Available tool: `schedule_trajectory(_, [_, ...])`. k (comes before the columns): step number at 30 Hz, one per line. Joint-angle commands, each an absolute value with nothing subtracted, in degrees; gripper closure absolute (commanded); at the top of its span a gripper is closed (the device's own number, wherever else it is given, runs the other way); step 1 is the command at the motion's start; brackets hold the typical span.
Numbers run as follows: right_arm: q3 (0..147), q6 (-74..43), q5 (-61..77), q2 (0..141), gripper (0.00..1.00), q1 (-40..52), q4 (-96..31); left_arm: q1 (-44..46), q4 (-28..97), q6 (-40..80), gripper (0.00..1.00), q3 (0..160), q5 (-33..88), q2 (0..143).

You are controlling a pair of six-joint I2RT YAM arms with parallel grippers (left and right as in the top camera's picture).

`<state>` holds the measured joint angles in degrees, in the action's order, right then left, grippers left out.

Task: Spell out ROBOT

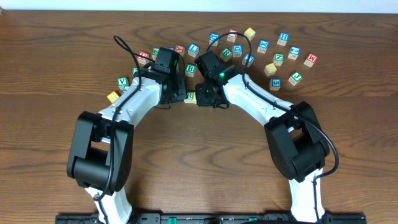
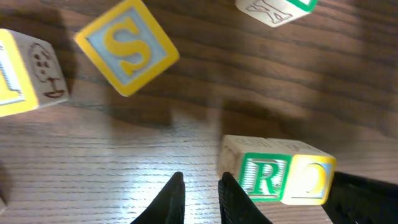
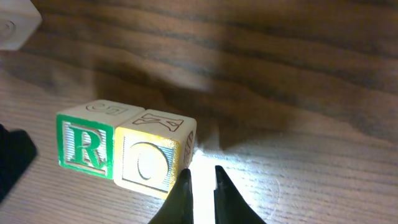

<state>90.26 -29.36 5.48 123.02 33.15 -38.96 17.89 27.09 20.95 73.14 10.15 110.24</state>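
Observation:
A green-lettered R cube [image 3: 84, 146] and a yellow O cube [image 3: 149, 163] stand touching side by side, R on the left; in the overhead view the pair [image 1: 190, 96] lies between both wrists. My right gripper [image 3: 201, 173] is shut and empty, its left finger against the O cube's right side. My left gripper [image 2: 200, 180] is part open and empty, just beside the R cube [image 2: 264, 177], with the O cube [image 2: 311, 180] beyond it. The scattered cubes' letters are too small to read from overhead.
A yellow S cube [image 2: 127, 46] and another yellow cube [image 2: 25, 74] lie beyond the left gripper. Several lettered cubes are scattered along the back [image 1: 273, 53], with a green one [image 1: 122, 81] and a yellow one [image 1: 112, 96] at the left.

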Motion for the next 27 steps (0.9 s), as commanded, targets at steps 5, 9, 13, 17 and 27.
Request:
schedule_trajectory(5, [90.1, -29.9, 3.9, 121.9, 0.91, 33.3, -37.5, 20.4, 27.3, 20.6, 0.81, 72.6, 10.0, 110.5])
schedule_trajectory(9, [90.1, -29.5, 2.9, 121.9, 0.92, 33.3, -37.2, 20.3, 27.3, 20.6, 0.81, 72.6, 9.3, 110.5])
schedule_trajectory(13, [90.1, -29.1, 3.0, 121.9, 0.92, 32.0, -36.0, 18.6, 26.2, 20.3, 0.81, 72.9, 9.2, 110.4])
schedule_trajectory(17, [90.1, -29.1, 4.6, 121.9, 0.93, 29.9, -35.7, 16.2, 26.3, 16.4, 0.81, 74.5, 12.1, 110.3])
schedule_trajectory(27, [90.1, -29.1, 4.8, 122.0, 0.86, 29.1, -35.3, 15.9, 26.8, 9.5, 0.88, 74.2, 14.0, 111.9])
